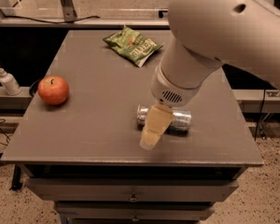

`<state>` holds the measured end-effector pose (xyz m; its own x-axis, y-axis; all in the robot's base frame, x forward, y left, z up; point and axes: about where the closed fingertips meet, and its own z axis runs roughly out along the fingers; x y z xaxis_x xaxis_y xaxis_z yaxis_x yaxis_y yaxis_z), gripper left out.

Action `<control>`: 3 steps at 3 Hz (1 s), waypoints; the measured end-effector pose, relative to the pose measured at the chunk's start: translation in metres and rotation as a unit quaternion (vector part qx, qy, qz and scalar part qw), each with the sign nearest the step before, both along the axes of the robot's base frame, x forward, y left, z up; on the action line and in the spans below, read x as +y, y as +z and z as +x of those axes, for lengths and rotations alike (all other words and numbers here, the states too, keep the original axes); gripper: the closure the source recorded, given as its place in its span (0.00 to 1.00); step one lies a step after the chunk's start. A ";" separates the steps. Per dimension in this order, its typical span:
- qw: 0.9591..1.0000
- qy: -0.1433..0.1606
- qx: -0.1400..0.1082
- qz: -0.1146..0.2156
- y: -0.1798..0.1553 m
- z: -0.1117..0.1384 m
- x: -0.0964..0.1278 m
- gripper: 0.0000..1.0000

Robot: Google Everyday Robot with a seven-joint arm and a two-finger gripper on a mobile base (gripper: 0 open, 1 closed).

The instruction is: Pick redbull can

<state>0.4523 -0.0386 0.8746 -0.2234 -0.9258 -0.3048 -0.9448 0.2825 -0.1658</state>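
redbull can (179, 118) lies on side on table (98, 125), near front edge; gripper (151, 134) hangs across can's middle, tip in front, open or closed cannot tell; apple (53, 90) well left of can, green crisp bag (133, 45) behind can

The pincer (151, 135) hung low over the tabletop (93, 120) near its front edge, overlapping the middle of the redbull can (181, 119), which lay on its side just behind it — the one close obstacle. Between the pincer and the apple (53, 90), well apart, the surface lay open. The green crisp bag (133, 45) lay far behind. Above the pincer, the arm's bulky white housing (210, 36) blocked the way.
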 end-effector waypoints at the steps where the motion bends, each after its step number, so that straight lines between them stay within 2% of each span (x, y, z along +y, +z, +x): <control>1: 1.000 -0.005 0.007 -0.003 -0.017 0.013 0.003 0.00; 2: 1.000 -0.016 0.017 -0.005 -0.031 0.023 -0.007 0.16; 3: 0.999 -0.023 0.033 -0.004 -0.045 0.025 -0.019 0.40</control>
<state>0.4775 -0.0575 0.8296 -0.2852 -0.9164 -0.2810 -0.9398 0.3250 -0.1059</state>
